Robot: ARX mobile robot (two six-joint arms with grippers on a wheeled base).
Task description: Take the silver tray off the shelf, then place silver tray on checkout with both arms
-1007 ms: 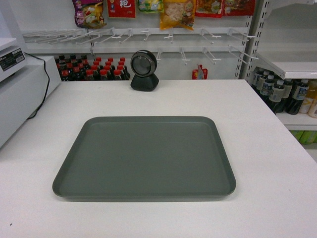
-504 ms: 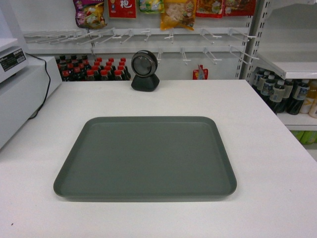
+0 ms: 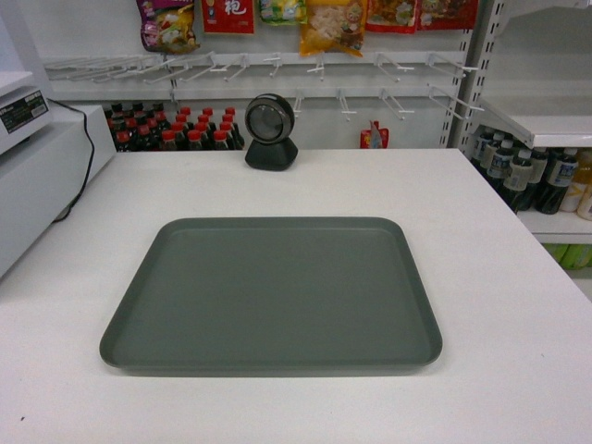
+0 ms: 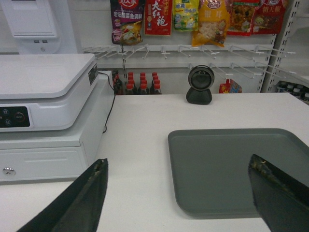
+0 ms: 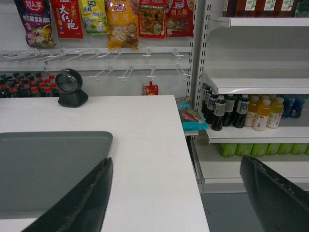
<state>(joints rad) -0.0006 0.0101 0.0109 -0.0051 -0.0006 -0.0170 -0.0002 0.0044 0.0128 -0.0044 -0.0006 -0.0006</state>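
Observation:
The silver tray (image 3: 273, 291) lies flat on the white checkout (image 3: 499, 305), in front of the round black scanner (image 3: 269, 131). Neither gripper shows in the head view. In the left wrist view my left gripper (image 4: 178, 162) is open, hovering back from the tray (image 4: 231, 169) near its left front corner, with nothing between its fingers. My right gripper (image 5: 177, 162) is open too, over the counter's right edge, with the tray (image 5: 48, 169) to its left. The white shelf (image 5: 256, 82) stands to the right of the checkout.
A white cash register (image 4: 43, 96) with a cable sits on the left of the counter. Bottles (image 5: 241, 111) fill the lower shelf boards on the right. Snack bags (image 3: 328, 23) hang on hooks behind, above red-capped bottles (image 3: 176, 129).
The head view shifted by a few pixels a second ago; since then the tray has stayed still on the counter.

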